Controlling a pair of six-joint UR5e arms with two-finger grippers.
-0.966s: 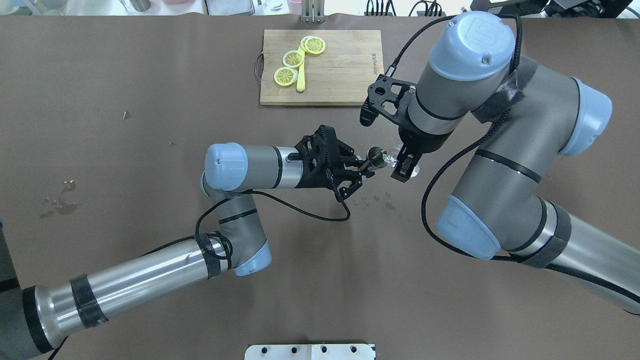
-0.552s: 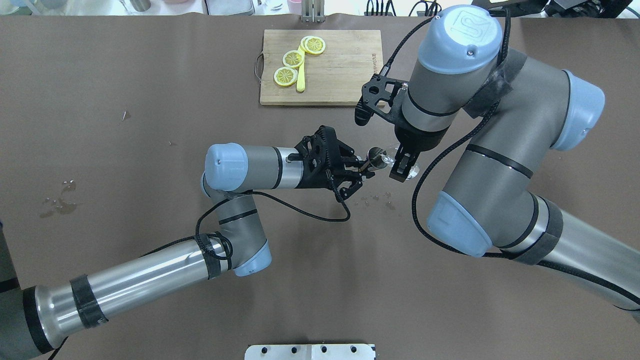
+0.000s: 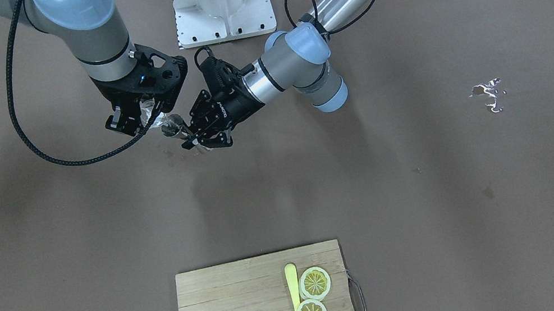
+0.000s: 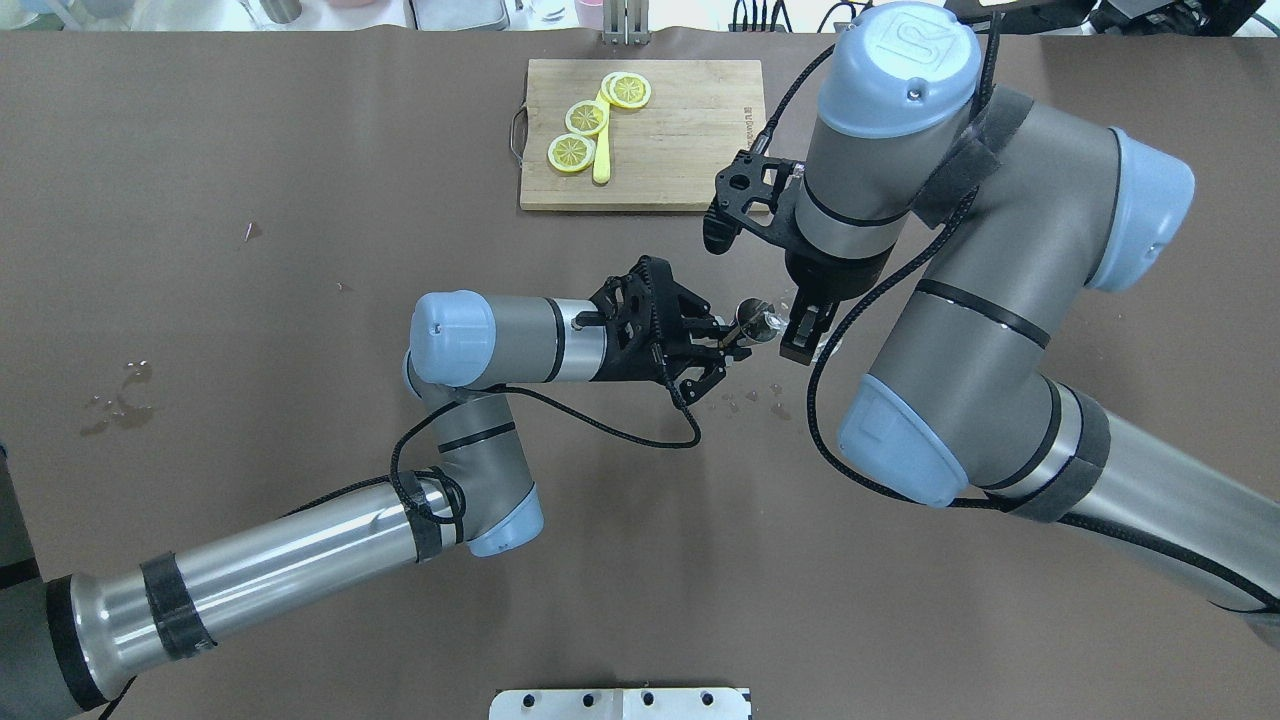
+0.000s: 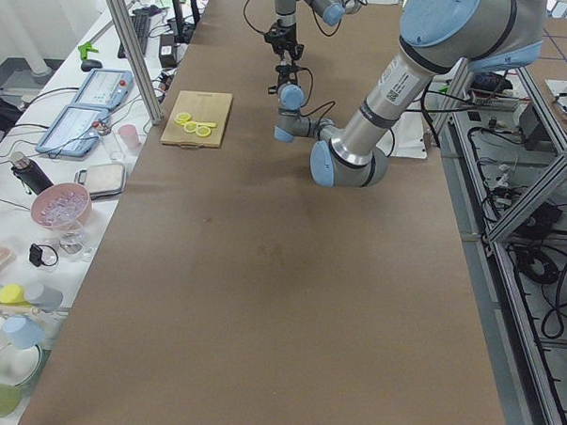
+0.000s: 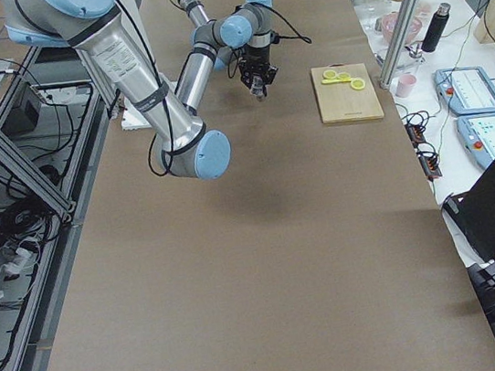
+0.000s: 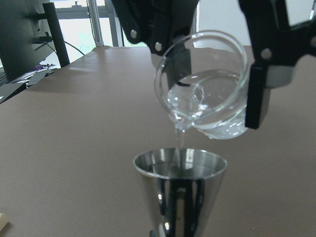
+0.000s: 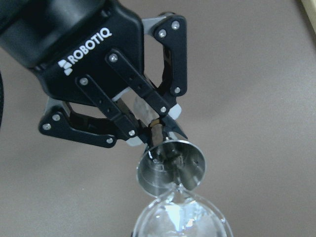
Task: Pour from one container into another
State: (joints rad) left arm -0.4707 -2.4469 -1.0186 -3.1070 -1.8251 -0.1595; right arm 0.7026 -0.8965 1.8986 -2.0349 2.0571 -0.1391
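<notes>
My left gripper [image 4: 732, 340] is shut on the stem of a steel jigger [image 4: 748, 312], holding it upright above the table's middle. Beside it, my right gripper [image 4: 797, 322] is shut on a clear glass cup [image 7: 207, 98] that is tilted with its lip over the jigger [image 7: 180, 185]. A thin stream of water runs from the glass into the jigger. In the right wrist view the jigger's mouth [image 8: 170, 168] sits just under the glass rim [image 8: 182, 219], with the left gripper [image 8: 158, 128] behind it. The front-facing view shows the jigger [image 3: 173, 125] between both grippers.
A wooden cutting board [image 4: 690, 140] with lemon slices [image 4: 585, 118] and a yellow knife lies at the far side. Water drops [image 4: 750, 400] dot the table under the grippers, and a small puddle [image 4: 115, 405] lies far left. A white base plate [image 4: 620, 703] sits at the near edge.
The right arm has swung left and turned, keeping the glass over the jigger. The left arm and the jigger have stayed in place.
</notes>
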